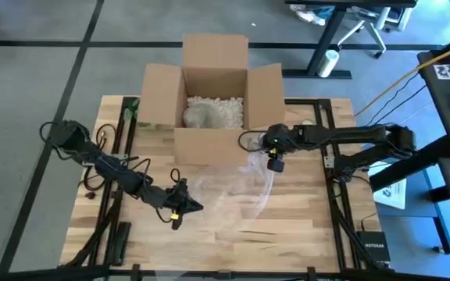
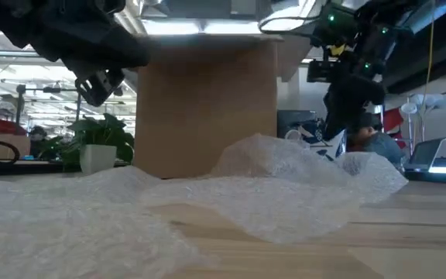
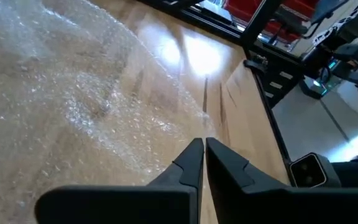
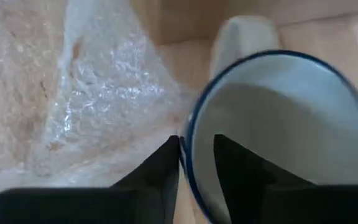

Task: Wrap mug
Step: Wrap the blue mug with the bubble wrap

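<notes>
On a pale wooden desk, an open brown cardboard box of packing peanuts stands behind a crumpled clear bubble-wrap sheet. The right hand's open fingers straddle the rim of a white, blue-rimmed enamel mug above the sheet; the left hand, fingers together, hovers nearby.

Setting: open-plan office or robotics lab. Indicators: grey floor, office chair, height-adjustable desk legs, ceiling strip lighting, potted plant, wooden workbench framed by black rails.
</notes>
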`<action>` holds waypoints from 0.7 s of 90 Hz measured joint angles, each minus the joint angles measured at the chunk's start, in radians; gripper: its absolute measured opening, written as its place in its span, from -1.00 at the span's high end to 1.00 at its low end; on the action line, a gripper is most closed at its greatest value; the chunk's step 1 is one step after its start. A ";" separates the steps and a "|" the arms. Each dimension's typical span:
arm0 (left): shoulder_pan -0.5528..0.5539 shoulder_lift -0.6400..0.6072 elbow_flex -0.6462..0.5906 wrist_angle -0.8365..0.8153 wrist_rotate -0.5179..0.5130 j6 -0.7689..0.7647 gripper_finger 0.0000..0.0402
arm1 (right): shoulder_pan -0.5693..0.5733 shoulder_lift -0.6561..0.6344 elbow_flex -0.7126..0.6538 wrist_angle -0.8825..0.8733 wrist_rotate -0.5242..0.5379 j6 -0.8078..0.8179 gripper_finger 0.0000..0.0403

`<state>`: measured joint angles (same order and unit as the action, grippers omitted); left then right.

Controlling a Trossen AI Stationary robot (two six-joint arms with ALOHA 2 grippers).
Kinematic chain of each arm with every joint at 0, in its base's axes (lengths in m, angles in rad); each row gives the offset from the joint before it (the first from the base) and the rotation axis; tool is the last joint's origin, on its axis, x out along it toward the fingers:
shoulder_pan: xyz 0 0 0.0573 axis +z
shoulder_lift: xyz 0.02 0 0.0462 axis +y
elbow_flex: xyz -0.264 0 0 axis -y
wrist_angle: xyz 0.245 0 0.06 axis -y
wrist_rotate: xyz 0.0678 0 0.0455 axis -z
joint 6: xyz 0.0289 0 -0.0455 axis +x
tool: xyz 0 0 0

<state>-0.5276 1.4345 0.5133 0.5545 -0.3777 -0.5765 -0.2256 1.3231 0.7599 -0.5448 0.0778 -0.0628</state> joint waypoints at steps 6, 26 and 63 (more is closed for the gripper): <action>0.000 0.000 0.000 0.000 0.000 0.000 1.00 | 0.000 0.003 -0.003 -0.006 -0.025 0.002 0.85; 0.000 0.000 0.000 0.002 0.000 0.000 1.00 | 0.002 -0.011 -0.004 -0.011 -0.036 0.037 0.96; 0.000 0.000 0.000 0.002 0.000 -0.018 1.00 | 0.093 -0.199 0.114 -0.174 -0.019 0.187 0.99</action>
<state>-0.5274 1.4345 0.5133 0.5565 -0.3778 -0.5948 -0.1324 1.1241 0.8739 -0.7193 0.0591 0.1238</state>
